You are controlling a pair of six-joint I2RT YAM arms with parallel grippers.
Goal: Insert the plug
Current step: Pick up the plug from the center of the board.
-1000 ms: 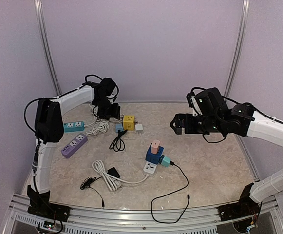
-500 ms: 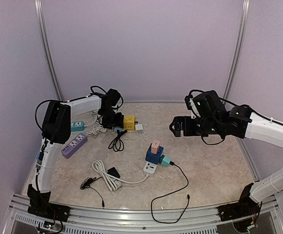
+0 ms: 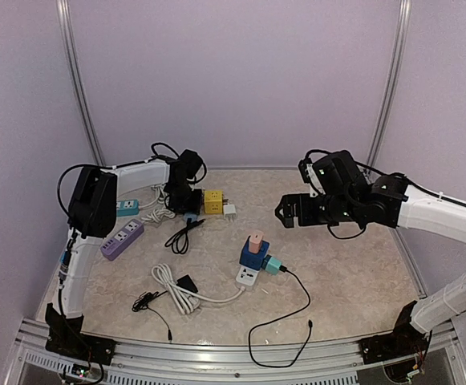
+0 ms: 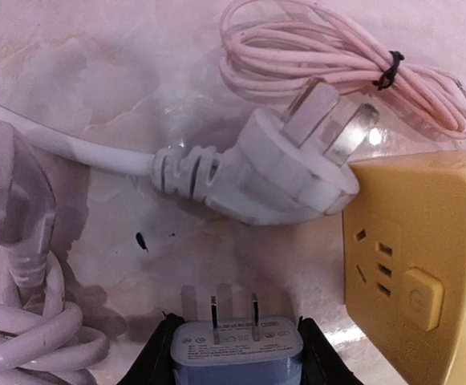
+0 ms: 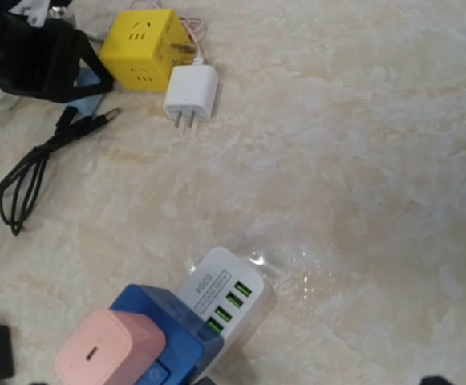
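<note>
Blue plug point(image 3: 191, 216) from above: just beside yellow socket cube point(image 3: 212, 200), pinched in left gripper point(image 3: 189, 210). Well apart, right gripper point(image 3: 284, 212) wide open, empty.

Left wrist: looks small, light, hard, slick plastic. Black fingers point(image 4: 159, 357) snug on both sides, clear of thin prongs point(image 4: 214, 309). Good place to hold.

Right wrist: white charger point(image 5: 191, 92) beside cube.

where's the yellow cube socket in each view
Top external: yellow cube socket left of centre, towards the back.
Left wrist: at the right edge.
Right wrist: top left.
Shared landmark: the blue adapter right beside it.
</note>
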